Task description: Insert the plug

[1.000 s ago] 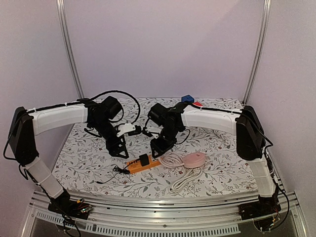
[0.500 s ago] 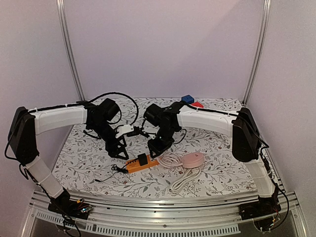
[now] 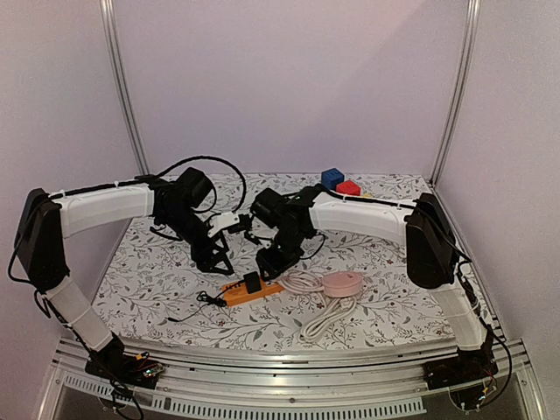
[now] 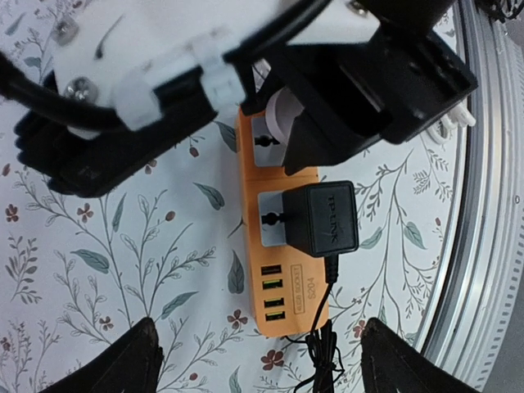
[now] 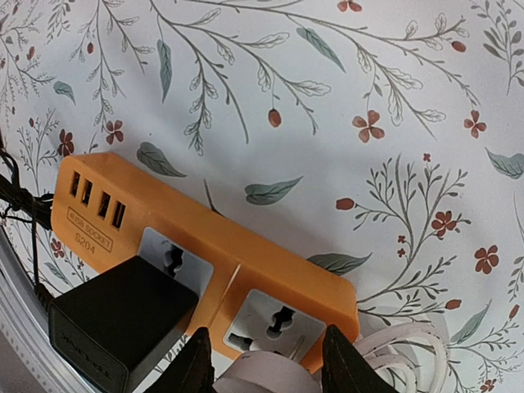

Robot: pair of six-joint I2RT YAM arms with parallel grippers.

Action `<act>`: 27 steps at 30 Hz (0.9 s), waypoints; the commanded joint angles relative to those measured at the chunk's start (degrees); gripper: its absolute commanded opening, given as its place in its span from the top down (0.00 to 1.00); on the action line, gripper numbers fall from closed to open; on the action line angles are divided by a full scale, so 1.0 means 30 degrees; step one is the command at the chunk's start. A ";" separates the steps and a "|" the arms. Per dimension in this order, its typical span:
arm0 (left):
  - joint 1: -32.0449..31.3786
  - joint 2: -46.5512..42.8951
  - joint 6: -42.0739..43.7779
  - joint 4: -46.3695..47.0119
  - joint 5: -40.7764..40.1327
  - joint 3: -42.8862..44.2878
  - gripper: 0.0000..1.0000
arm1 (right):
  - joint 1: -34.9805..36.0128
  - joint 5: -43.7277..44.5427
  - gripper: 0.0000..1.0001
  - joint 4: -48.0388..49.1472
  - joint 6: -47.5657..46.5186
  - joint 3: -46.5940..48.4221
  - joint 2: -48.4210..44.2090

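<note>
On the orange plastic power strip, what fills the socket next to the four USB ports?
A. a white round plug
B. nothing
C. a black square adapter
C: the black square adapter sits in that socket, beside the USB ports of the orange power strip.

And there it was: the power strip (image 4: 304,282) in smooth orange plastic with a soft sheen, the adapter (image 4: 323,217) in matt black plastic, the tabletop (image 4: 123,237) cover dull and flower-printed, the near-edge rail (image 4: 483,205) ribbed bare metal.
</note>
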 commanded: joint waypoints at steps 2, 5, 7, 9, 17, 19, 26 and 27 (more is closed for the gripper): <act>0.0146 0.0003 0.0169 0.0208 -0.0309 -0.0972 0.16 | 0.0161 0.0236 0.56 0.0496 0.0147 -0.0324 0.0101; 0.0146 -0.0079 0.0222 0.0210 -0.0106 -0.1102 0.16 | 0.0186 0.0612 0.52 0.0493 0.0144 -0.0365 -0.0163; 0.0146 -0.0065 0.0195 0.0203 -0.0021 -0.1082 0.16 | 0.0165 0.1059 0.48 0.0540 0.0043 -0.0406 -0.0355; 0.0148 -0.0046 0.0142 0.0208 -0.0018 -0.1049 0.16 | 0.0161 0.1384 0.44 0.0575 -0.0188 -0.0430 -0.0471; 0.0164 -0.0083 0.0220 0.0027 0.0041 -0.0987 0.16 | 0.0181 0.0467 0.34 0.2374 -0.1929 -0.1644 -0.2156; 0.0173 -0.0107 0.0222 -0.0002 0.0063 -0.0958 0.16 | 0.0200 0.0131 0.33 0.3796 -0.2573 -0.2960 -0.3078; 0.0203 -0.0212 0.0361 -0.0213 -0.0006 -0.0788 0.16 | 0.0172 0.0006 0.31 0.6101 -0.3885 -0.5820 -0.5728; 0.0247 -0.0252 0.0383 -0.0269 -0.0057 -0.0742 0.16 | 0.0213 -0.0038 0.31 0.6574 -0.4315 -0.6526 -0.6013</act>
